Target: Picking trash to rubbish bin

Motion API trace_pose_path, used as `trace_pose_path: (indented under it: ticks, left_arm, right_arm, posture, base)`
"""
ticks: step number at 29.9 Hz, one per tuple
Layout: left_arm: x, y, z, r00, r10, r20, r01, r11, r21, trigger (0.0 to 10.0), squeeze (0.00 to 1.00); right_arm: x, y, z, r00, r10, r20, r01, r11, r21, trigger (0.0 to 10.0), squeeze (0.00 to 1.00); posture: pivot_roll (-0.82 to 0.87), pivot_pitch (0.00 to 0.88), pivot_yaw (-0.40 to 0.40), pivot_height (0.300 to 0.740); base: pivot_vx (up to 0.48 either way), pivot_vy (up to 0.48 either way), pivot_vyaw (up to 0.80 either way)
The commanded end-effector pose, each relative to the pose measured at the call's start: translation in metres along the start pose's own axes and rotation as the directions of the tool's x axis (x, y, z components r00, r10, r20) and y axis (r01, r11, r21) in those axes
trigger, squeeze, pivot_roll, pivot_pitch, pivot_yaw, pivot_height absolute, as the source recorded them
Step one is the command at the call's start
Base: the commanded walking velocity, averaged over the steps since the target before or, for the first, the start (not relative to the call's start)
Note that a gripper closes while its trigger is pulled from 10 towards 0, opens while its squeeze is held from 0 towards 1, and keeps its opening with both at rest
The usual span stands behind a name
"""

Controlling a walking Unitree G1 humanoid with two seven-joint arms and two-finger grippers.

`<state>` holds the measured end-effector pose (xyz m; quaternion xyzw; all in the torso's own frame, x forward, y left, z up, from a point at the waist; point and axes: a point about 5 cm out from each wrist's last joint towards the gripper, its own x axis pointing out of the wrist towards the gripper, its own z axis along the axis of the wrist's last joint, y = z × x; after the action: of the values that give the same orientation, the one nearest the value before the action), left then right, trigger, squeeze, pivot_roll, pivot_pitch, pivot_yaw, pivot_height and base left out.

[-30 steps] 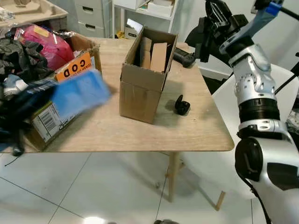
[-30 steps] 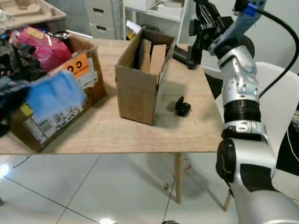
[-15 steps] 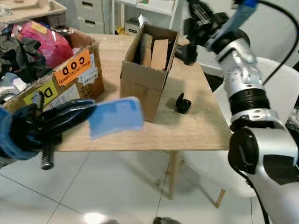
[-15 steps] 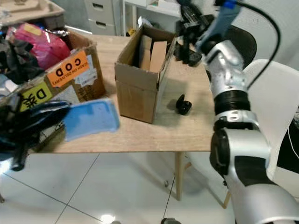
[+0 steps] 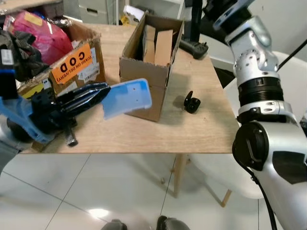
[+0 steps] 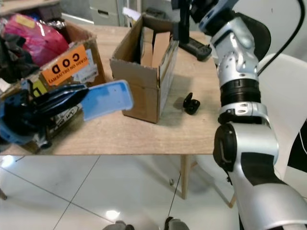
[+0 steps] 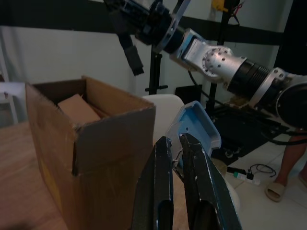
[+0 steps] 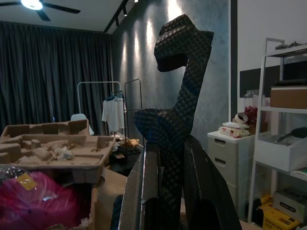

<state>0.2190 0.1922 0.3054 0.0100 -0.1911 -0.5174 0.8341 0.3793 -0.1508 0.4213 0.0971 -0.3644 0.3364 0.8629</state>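
We have the open brown cardboard box (image 5: 152, 52) ahead on the pale wooden table (image 5: 192, 129); our left gripper (image 5: 98, 93) pinches a flat blue plastic piece (image 5: 127, 98) by its edge, so it could slip. Our right gripper (image 8: 168, 158) clamps a black textured foam piece (image 8: 180, 72), probably near the box.

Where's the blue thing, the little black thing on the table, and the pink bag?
Blue thing (image 5: 127, 97), left eye view, its flat middle.
Black thing (image 5: 192, 103), left eye view, its body.
Pink bag (image 5: 33, 36), left eye view, its middle.
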Motion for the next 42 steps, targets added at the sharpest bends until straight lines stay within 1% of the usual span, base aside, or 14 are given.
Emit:
trace_pose_path:
  ticks: [1,3,10,11,13,17,19,20,23,24,29,33,36,42]
  left_arm:
    - [0.002,-0.002,-0.004,1.000,-0.002,-0.027,0.002,1.000,0.000,10.0,0.00]
    - [0.002,0.001,-0.004,0.999,0.023,-0.037,-0.023,1.000,0.004,10.0,0.00]
    - [0.002,0.007,-0.004,0.996,0.079,-0.041,-0.078,0.997,0.024,10.0,0.00]
    - [0.002,0.008,-0.003,0.995,0.089,-0.041,-0.088,0.996,0.029,10.0,0.00]
    - [0.001,0.008,-0.002,0.995,0.092,-0.040,-0.091,0.995,0.030,10.0,0.00]
    - [0.001,0.007,0.000,0.995,0.097,-0.037,-0.096,0.995,0.037,10.0,0.00]
    - [0.000,0.006,0.002,0.994,0.097,-0.041,-0.095,0.995,0.041,10.0,0.00]
    - [-0.001,0.005,0.003,0.995,0.095,-0.043,-0.093,0.995,0.043,10.0,0.00]
    - [-0.002,0.004,0.005,0.995,0.094,-0.046,-0.092,0.995,0.045,10.0,0.00]
    - [-0.003,0.002,0.008,0.994,0.096,-0.051,-0.094,0.994,0.049,10.0,0.00]
    - [-0.005,0.000,0.010,0.993,0.100,-0.057,-0.097,0.994,0.052,10.0,0.00]
    - [-0.006,-0.001,0.010,0.993,0.103,-0.063,-0.099,0.994,0.052,10.0,0.00]
    - [-0.006,-0.001,0.010,0.992,0.106,-0.065,-0.103,0.994,0.049,10.0,0.00]
    - [-0.005,-0.001,0.009,0.993,0.103,-0.062,-0.100,0.994,0.044,10.0,0.00]
  right_arm:
    - [0.005,0.001,0.015,0.999,0.022,0.046,-0.021,1.000,-0.010,10.0,0.00]
    - [0.007,0.002,0.021,0.997,0.027,0.071,-0.027,1.000,-0.007,10.0,0.00]
    - [0.008,0.004,0.022,0.996,0.022,0.086,-0.022,1.000,-0.002,10.0,0.00]
    - [0.009,0.006,0.014,0.998,0.023,0.065,-0.021,1.000,-0.023,10.0,0.00]
    - [0.009,0.007,0.011,0.998,0.023,0.054,-0.021,0.999,-0.037,10.0,0.00]
    - [0.011,0.014,-0.001,0.998,0.048,0.041,-0.046,0.998,-0.035,10.0,0.00]
    - [0.010,0.015,-0.014,1.000,0.028,-0.007,-0.028,0.995,-0.099,10.0,0.00]
    - [0.010,0.016,-0.018,0.999,0.029,-0.013,-0.030,0.994,-0.104,10.0,0.00]
    - [0.008,0.019,-0.024,0.999,0.041,-0.007,-0.041,0.996,-0.077,10.0,0.00]
    - [0.008,0.024,-0.028,0.997,0.073,0.015,-0.073,0.997,-0.037,10.0,0.00]
    - [0.010,0.029,-0.030,0.994,0.102,0.044,-0.102,0.995,-0.007,10.0,0.00]
    - [0.009,0.032,-0.044,0.995,0.096,-0.037,-0.097,0.994,-0.039,10.0,0.00]
    - [0.005,0.031,-0.057,0.987,0.075,-0.144,-0.093,0.987,-0.129,10.0,0.00]
    - [0.001,0.026,-0.063,0.976,0.031,-0.216,-0.069,0.982,-0.173,10.0,0.00]
  posture:
    - [0.08,0.223,-0.039,0.740]
    - [0.08,0.225,-0.038,0.740]
    - [0.08,0.232,-0.038,0.740]
    - [0.08,0.237,-0.037,0.740]
    - [0.08,0.237,-0.037,0.740]
    - [0.09,0.248,-0.036,0.740]
    - [0.10,0.256,-0.036,0.740]
    - [0.11,0.266,-0.036,0.740]
    - [0.12,0.271,-0.034,0.740]
    - [0.13,0.285,-0.034,0.740]
    - [0.14,0.293,-0.033,0.740]
    - [0.14,0.296,-0.035,0.740]
    - [0.13,0.295,-0.036,0.740]
    - [0.12,0.291,-0.035,0.740]
  base:
    - [0.000,0.000,0.00]
    - [0.000,0.000,0.00]
    - [0.000,0.000,0.00]
    - [0.000,0.000,0.00]
    - [0.000,0.000,0.00]
    - [0.000,0.000,0.00]
    - [0.000,0.000,0.00]
    - [0.000,0.000,0.00]
    - [0.000,0.000,0.00]
    - [0.000,0.000,0.00]
    - [0.000,0.000,0.00]
    - [0.000,0.000,0.00]
    - [0.000,0.000,0.00]
    - [0.000,0.000,0.00]
